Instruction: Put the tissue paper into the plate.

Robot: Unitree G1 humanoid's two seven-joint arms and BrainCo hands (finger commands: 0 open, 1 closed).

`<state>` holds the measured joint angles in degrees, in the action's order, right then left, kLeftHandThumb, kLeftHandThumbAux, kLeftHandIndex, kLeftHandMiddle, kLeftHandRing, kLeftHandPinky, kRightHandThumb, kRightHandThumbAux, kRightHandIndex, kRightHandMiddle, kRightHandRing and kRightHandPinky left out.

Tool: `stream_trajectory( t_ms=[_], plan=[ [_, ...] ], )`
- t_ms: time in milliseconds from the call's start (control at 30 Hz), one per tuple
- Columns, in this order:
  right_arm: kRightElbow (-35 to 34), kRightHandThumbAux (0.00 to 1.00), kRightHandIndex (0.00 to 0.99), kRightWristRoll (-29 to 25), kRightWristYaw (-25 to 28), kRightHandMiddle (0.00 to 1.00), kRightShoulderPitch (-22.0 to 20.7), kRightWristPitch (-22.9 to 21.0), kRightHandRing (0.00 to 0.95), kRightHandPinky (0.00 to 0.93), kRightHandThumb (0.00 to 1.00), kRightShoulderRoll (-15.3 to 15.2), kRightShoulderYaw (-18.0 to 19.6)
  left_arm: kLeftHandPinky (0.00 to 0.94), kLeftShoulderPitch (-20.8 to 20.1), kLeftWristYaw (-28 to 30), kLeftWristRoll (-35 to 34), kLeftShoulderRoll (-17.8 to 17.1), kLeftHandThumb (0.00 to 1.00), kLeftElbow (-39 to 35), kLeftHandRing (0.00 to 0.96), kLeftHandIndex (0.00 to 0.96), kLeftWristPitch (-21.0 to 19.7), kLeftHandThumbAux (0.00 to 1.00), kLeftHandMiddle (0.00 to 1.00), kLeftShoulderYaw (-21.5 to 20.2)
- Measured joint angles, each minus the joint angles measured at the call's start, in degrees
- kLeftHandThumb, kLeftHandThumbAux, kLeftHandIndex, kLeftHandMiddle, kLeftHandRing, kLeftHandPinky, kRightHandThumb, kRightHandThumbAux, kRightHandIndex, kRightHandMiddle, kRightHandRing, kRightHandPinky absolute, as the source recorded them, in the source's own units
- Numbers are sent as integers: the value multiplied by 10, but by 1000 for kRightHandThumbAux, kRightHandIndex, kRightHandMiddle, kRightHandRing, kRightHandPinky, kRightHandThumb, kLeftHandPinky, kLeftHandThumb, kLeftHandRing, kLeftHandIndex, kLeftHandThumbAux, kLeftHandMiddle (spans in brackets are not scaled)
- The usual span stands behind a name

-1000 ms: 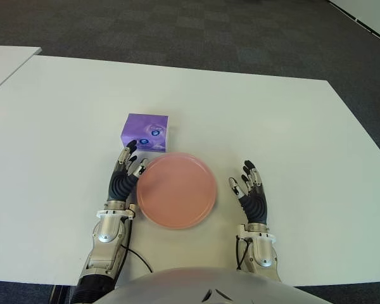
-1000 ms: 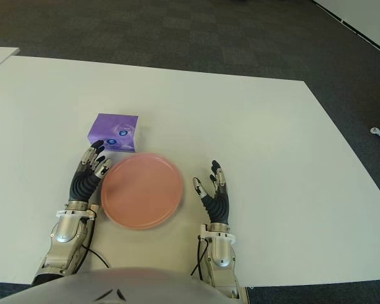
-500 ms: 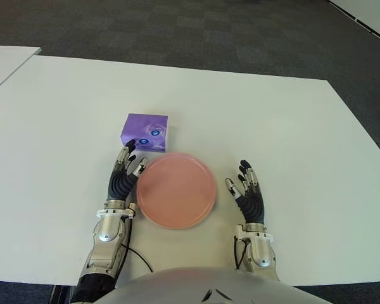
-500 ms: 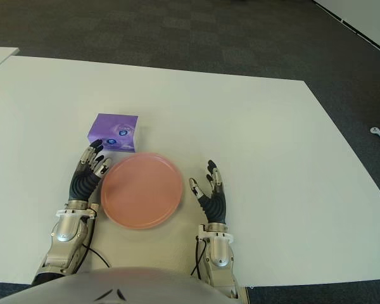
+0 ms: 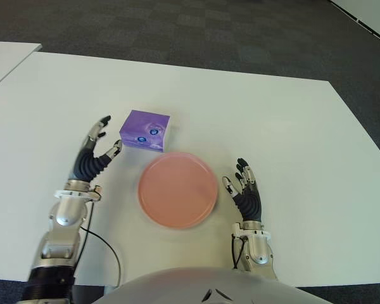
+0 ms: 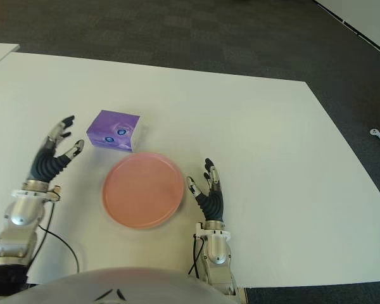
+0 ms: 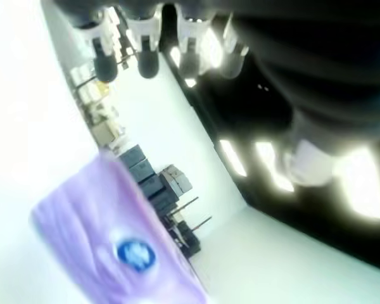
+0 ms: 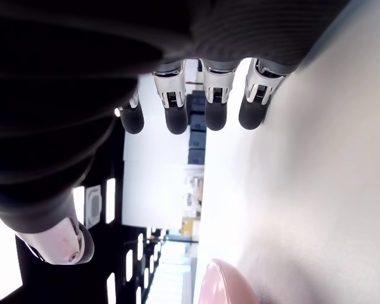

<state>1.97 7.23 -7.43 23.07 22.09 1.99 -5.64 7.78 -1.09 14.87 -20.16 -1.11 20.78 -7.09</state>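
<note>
Left hand (image 5: 95,151) swung out left of the tissue box (image 5: 145,130), fingers spread, lining up a grasp; plate (image 5: 177,190) empty, right hand (image 5: 244,193) open beside it.

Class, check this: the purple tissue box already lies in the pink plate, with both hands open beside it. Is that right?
Not quite. The tissue box sits on the table beyond the plate, not in it, as the left eye view shows. Left hand and right hand are open.
</note>
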Motion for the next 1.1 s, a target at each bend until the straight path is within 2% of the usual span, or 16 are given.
stream_trajectory(
  t_ms=[133, 267, 433, 900, 1100],
  plan=[
    [5, 672, 0, 0, 1, 0, -6, 1, 0, 0, 0, 0, -1, 0, -33, -5, 38, -34, 125, 7, 0, 0, 0, 506, 0, -6],
    [10, 680, 0, -1, 3, 0, -13, 2, 0, 0, 0, 0, -2, 0, -88, -15, 83, -61, 165, 25, 0, 0, -3, 511, 0, -5],
    [13, 680, 0, -1, 3, 0, -17, 4, 0, 0, 0, 4, -3, 0, -136, -60, 128, -98, 198, 38, 0, 0, 39, 526, 0, -6],
    [22, 653, 0, -2, 3, 0, -28, 3, 0, 0, 0, 9, -1, 0, -150, -78, 190, -149, 239, 33, 0, 0, 96, 528, 0, -3],
    [25, 664, 0, -3, 3, 0, -31, 3, 0, 0, 0, 8, -1, 0, -181, -77, 205, -164, 236, 47, 0, 0, 107, 518, 0, 19]
  ],
)
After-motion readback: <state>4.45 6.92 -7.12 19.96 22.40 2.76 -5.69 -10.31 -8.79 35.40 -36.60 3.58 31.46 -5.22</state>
